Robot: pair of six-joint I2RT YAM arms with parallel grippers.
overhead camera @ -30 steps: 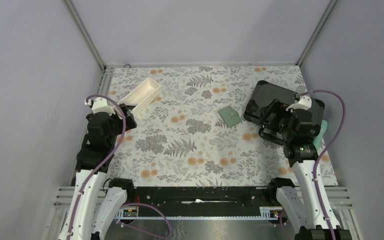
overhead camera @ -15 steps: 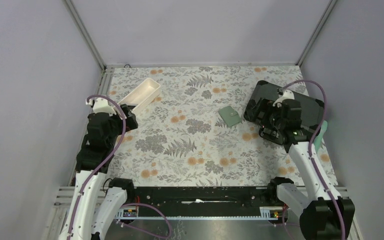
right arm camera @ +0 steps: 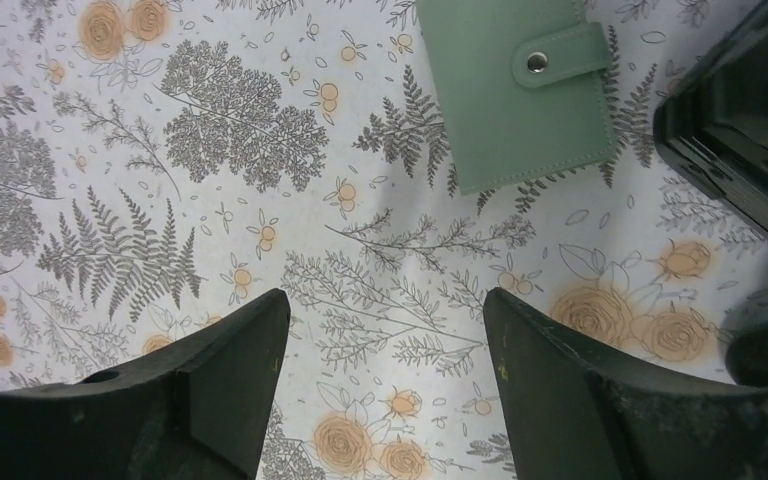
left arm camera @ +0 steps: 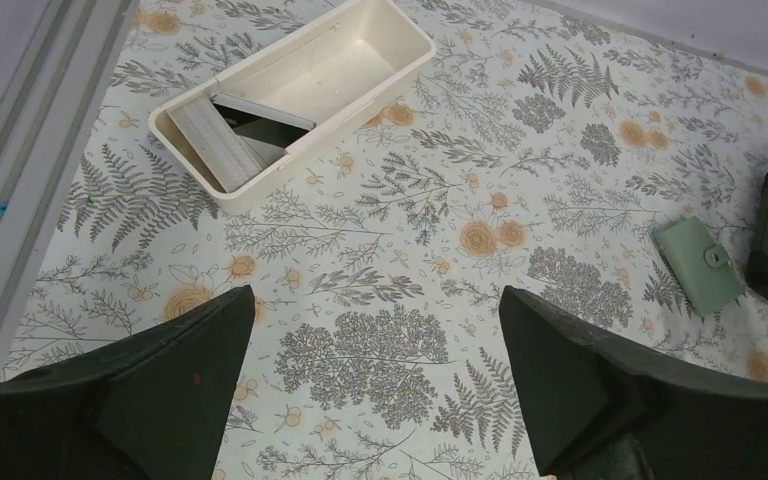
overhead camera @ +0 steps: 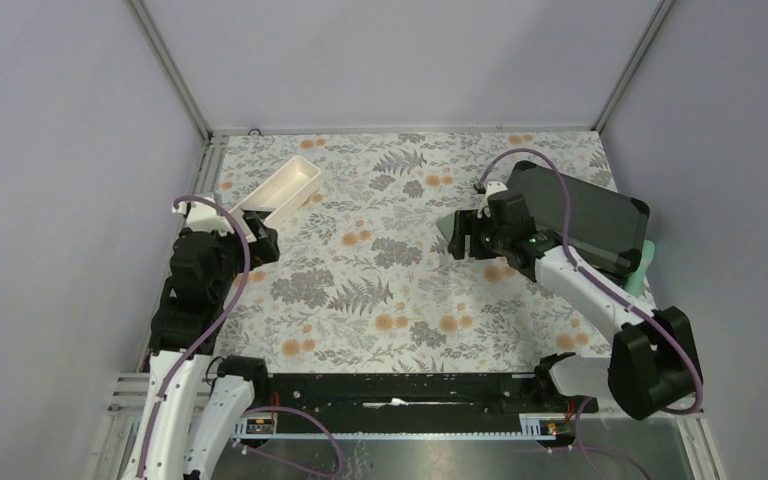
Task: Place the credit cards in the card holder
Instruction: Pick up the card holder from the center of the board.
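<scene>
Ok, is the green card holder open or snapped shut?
Shut. The card holder lies flat with its tab snapped across the cover; no pockets show.

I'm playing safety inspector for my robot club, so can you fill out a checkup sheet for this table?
Surface: floral tablecloth, lying flat.
Job's things: green card holder snapped shut beside the black hard case; two credit cards, one grey, one dark, in the white tray.
Clutter: white tray; black hard case; pale teal item at the front right of the case, unclear.
Claws: left claw open, empty; right claw open, empty, near the card holder.
Cables: purple cables loop along both arms; no snag seen.
Surroundings: grey walls, metal frame posts.
</scene>
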